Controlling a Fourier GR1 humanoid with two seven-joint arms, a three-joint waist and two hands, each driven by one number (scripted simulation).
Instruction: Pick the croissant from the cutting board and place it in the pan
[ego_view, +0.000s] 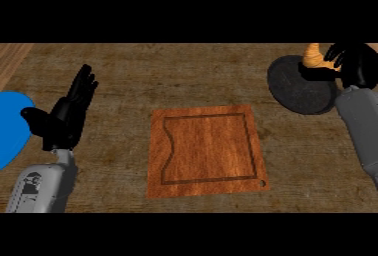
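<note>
The right hand (347, 60) is curling its fingers round the golden-brown croissant (315, 55) over the round black pan (303, 87) at the counter's far right edge. Light, soft and flaky, it probably wants holding across its middle. The left hand (63, 117) is resting open near the left edge.

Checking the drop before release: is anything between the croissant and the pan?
Nothing visible. The right hand holds the croissant over the pan, whose dark surface shows bare beneath it; the cutting board lies well aside.
</note>
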